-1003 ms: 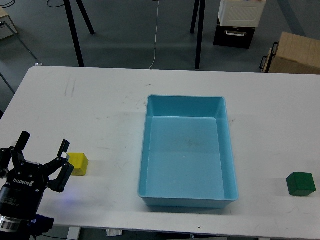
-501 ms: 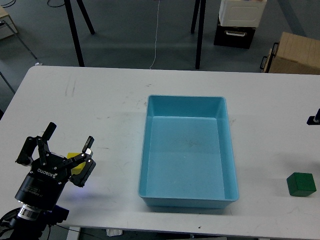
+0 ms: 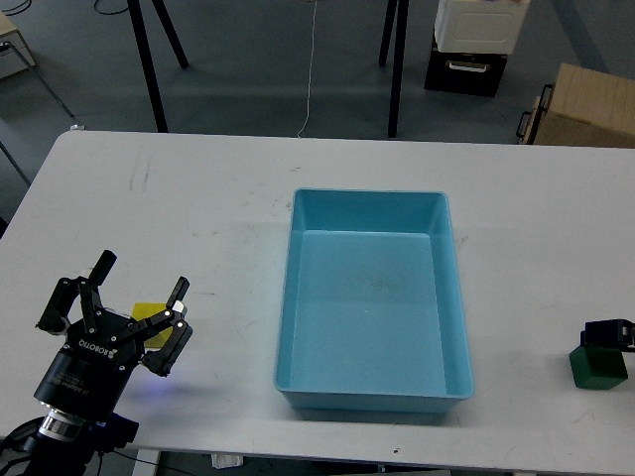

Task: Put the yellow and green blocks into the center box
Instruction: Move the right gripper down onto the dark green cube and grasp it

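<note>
The yellow block (image 3: 149, 311) lies on the white table (image 3: 179, 218) at the front left, mostly hidden behind my left gripper (image 3: 139, 283). The left gripper is open, its fingers spread in the air well above the table. The green block (image 3: 598, 367) sits at the front right edge. My right gripper (image 3: 610, 333) enters from the right edge and is just above the green block; only a small dark part shows. The light blue center box (image 3: 298, 297) is empty.
Beyond the table's far edge are black stand legs (image 3: 149, 69), a black and white case (image 3: 466, 50) and a cardboard box (image 3: 585, 104) on the floor.
My left gripper rose and moved right over the yellow block, then settled slightly lower. My right gripper has come in from the right edge down to the green block.
</note>
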